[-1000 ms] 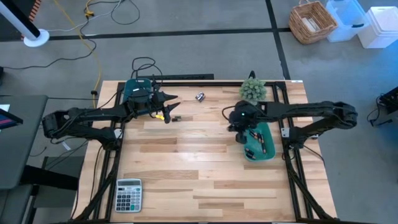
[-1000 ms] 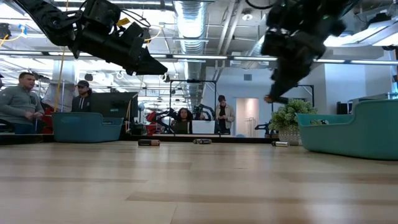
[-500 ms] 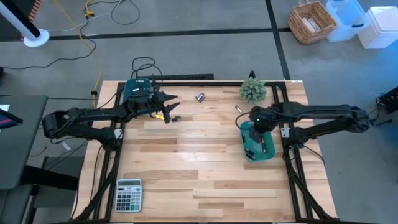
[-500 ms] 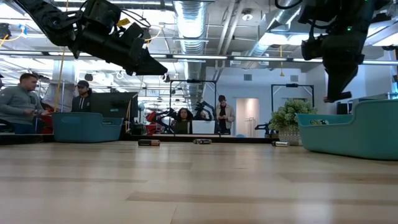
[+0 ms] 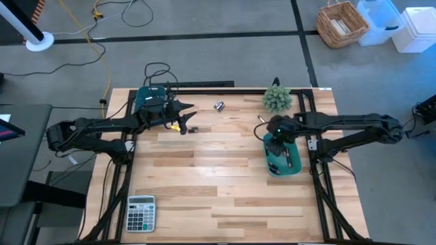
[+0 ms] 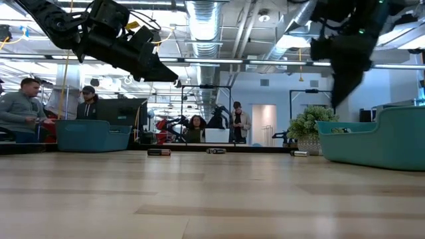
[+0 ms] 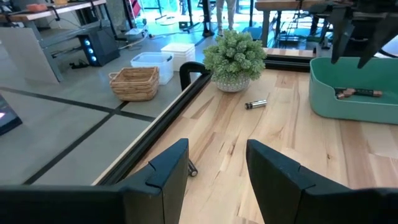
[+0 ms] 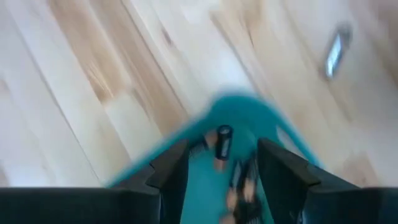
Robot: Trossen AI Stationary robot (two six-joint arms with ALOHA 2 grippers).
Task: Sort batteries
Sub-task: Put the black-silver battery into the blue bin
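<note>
Three batteries lie loose on the far part of the table: one (image 5: pixel 219 105) at the middle, one (image 5: pixel 193 128) just by my left gripper, one (image 5: pixel 260 118) near the plant. More batteries (image 7: pixel 357 93) lie in the teal tray (image 5: pixel 294 167) at the right. My right gripper (image 5: pixel 278 131) hangs open over the tray's far end, pointing steeply down. In its wrist view a dark battery (image 8: pixel 222 142) shows between its fingers, down in the tray. My left gripper (image 5: pixel 185 116) hovers open at the far left with nothing between its fingers (image 7: pixel 214 168).
A second teal bin (image 5: pixel 151 99) stands at the far left corner behind my left arm. A small potted plant (image 5: pixel 276 99) stands at the far edge right of the middle. A grey calculator (image 5: pixel 141 213) lies at the near left corner. People show in the room beyond.
My right gripper has gone toward the table's right edge, from beside the teal tray to over its far end, tipping further down. The small thing seen at its fingertips in the low view no longer shows there.
</note>
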